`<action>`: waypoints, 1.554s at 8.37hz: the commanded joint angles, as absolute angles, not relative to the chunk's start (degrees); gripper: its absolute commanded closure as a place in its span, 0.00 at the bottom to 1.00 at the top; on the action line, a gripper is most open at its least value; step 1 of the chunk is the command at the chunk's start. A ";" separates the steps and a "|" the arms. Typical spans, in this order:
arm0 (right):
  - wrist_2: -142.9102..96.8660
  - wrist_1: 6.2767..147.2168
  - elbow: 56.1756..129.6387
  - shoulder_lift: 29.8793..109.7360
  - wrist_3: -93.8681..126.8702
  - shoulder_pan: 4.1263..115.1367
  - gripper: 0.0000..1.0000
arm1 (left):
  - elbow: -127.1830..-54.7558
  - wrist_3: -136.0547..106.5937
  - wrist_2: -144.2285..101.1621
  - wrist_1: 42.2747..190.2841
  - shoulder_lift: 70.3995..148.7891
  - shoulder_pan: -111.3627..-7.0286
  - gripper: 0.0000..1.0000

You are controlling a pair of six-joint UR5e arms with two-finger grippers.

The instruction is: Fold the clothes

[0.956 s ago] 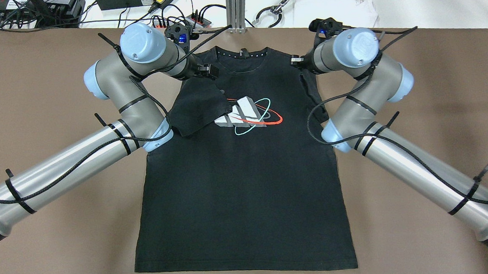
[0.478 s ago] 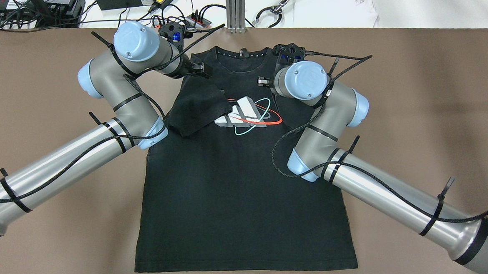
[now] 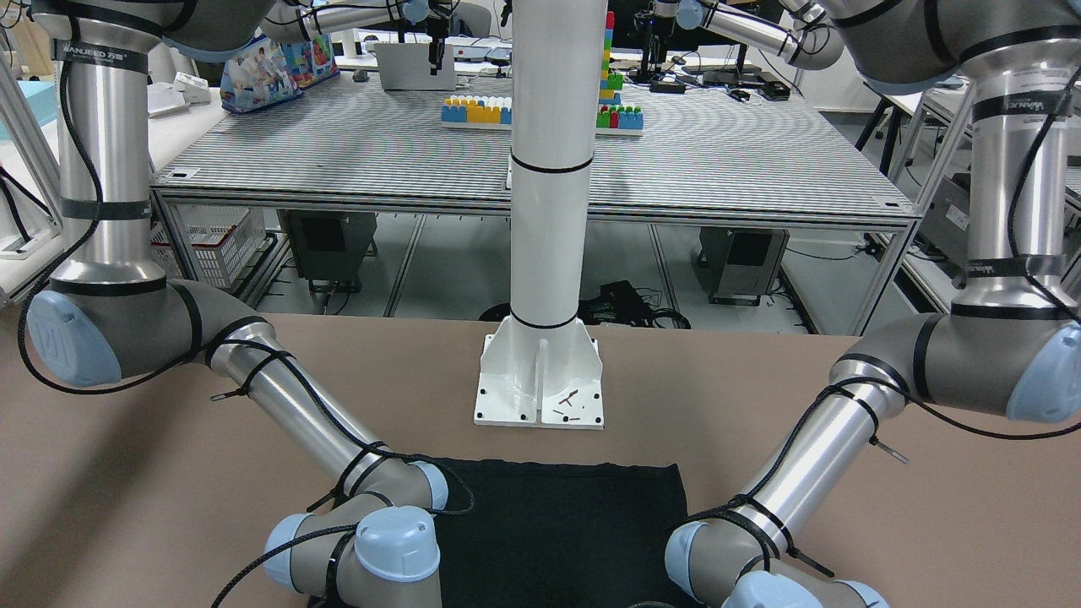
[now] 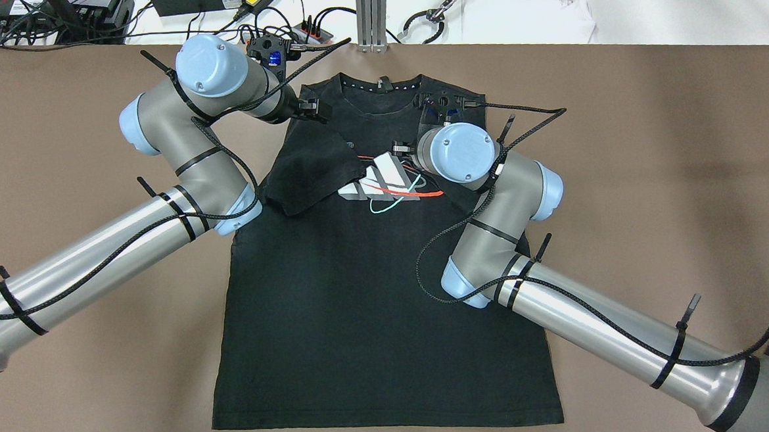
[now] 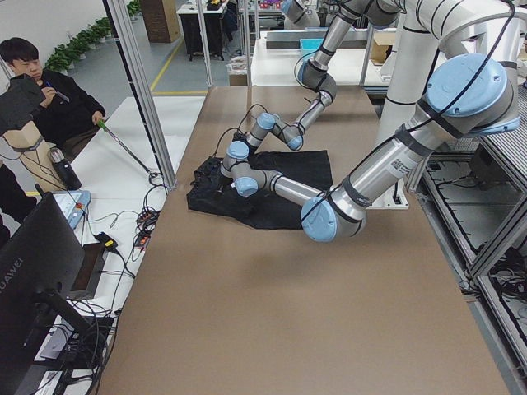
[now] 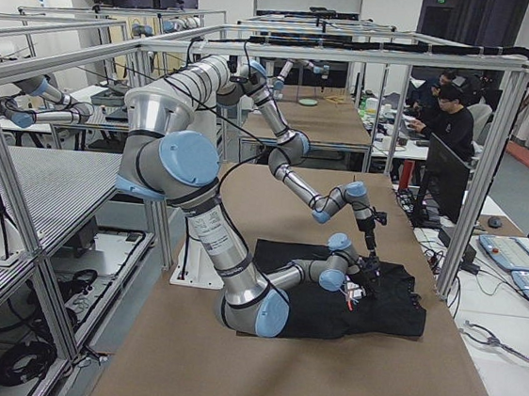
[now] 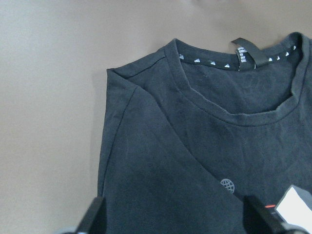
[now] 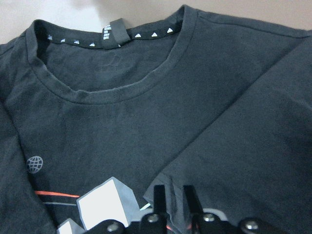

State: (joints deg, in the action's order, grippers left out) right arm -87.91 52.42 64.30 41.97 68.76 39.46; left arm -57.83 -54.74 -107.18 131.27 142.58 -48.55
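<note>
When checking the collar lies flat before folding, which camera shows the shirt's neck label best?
The right wrist-mounted view: the neck label is close and sharp on the T-shirt collar. The left wrist-mounted view shows it too, but tilted. Overhead it is a tiny tab; the front-facing and side views do not show it.

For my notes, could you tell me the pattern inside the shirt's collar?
Small white triangles on the black collar band, clearest in the right wrist view.
</note>
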 commanded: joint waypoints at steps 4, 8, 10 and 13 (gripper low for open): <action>-88.24 63.24 77.29 47.26 65.92 40.08 0.05 | -68.33 -56.25 -107.23 130.87 137.67 -48.08 0.00; -91.76 65.66 102.86 68.58 74.47 34.56 0.05 | -91.18 -77.66 -105.91 130.96 119.75 -42.12 0.00; -91.32 64.96 110.01 75.54 84.06 30.17 0.06 | -101.37 -86.71 -102.77 131.04 110.53 -37.04 0.00; -83.46 50.62 116.80 92.22 96.55 19.04 0.06 | -115.98 -95.77 -87.34 131.04 97.51 -19.14 0.00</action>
State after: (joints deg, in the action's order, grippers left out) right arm -89.58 61.67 113.08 81.30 88.84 27.04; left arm -107.72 -89.58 -97.32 131.03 105.01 -30.56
